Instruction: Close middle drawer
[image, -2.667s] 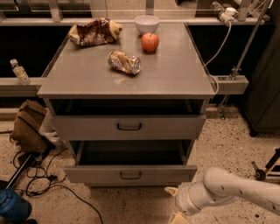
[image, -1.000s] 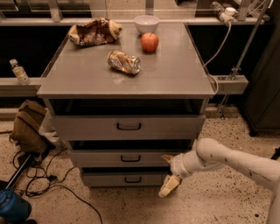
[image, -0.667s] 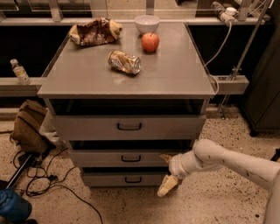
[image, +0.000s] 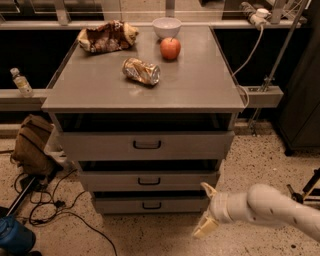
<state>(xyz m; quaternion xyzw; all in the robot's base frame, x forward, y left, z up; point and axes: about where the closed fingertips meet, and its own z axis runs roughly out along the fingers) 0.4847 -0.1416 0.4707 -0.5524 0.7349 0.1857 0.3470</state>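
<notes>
The middle drawer (image: 149, 180) is the low grey front panel with a small black loop handle, second from the top in the grey cabinet (image: 145, 90). It sits nearly flush, with a dark slit above it. My gripper (image: 205, 209) is low at the cabinet's front right corner, just right of the bottom drawer (image: 150, 204) and apart from the middle drawer's panel. Its two cream fingers are spread, one up and one down, and hold nothing. The top drawer (image: 146, 144), with a taller panel, stands out a little.
On the cabinet top lie a crushed can (image: 141, 71), an apple (image: 170, 48), a white bowl (image: 167, 27) and a crumpled bag (image: 106, 36). A brown bag (image: 32, 144), cables (image: 47, 202) and a blue object (image: 15, 237) lie on the floor at left.
The middle drawer, pulled far out 2.7 s ago, is now pushed in. Since a second ago my gripper has drawn back slightly up and to the right, off the drawer's right end.
</notes>
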